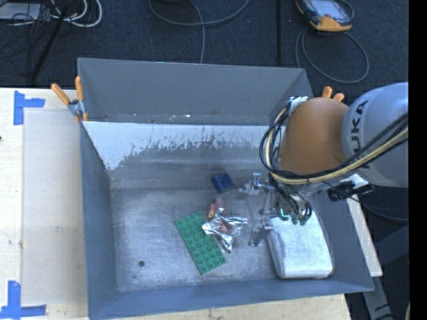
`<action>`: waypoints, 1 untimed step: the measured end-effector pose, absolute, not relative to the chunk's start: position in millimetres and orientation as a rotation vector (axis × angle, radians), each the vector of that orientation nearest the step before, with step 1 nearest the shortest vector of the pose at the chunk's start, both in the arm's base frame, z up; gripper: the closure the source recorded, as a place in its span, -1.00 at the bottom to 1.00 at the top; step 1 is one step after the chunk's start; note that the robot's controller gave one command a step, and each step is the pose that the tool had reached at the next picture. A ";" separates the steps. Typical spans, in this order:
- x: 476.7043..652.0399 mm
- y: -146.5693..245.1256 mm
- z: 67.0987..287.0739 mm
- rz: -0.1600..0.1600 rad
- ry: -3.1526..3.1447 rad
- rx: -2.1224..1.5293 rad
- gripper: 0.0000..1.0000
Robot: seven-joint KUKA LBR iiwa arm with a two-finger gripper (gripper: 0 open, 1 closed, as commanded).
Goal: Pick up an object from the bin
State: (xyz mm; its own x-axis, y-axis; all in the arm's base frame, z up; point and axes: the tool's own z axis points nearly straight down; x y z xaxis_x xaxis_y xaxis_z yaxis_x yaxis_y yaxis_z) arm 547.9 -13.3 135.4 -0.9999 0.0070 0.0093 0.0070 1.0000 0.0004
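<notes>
Hovering low in the grey metal bin, the arm's two-finger gripper hangs just at 3 o'clock of a crumpled silver foil wad.
The arm, with its orange wrist cover, enters from 3 o'clock; its fingers stand wide apart with nothing between them. A pale grey rectangular foam block lies at 5 o'clock of the gripper, just beside it. A flat green studded plastic plate lies askew at 8 o'clock, one corner touching the foil. A small blue plastic block sits at 10 o'clock, apart from the fingers. A tiny reddish piece touches the foil's 11 o'clock edge.
</notes>
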 end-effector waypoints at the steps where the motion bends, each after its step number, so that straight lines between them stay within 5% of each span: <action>1: 552.1 24.2 76.4 0.011 -3.130 0.453 -1.00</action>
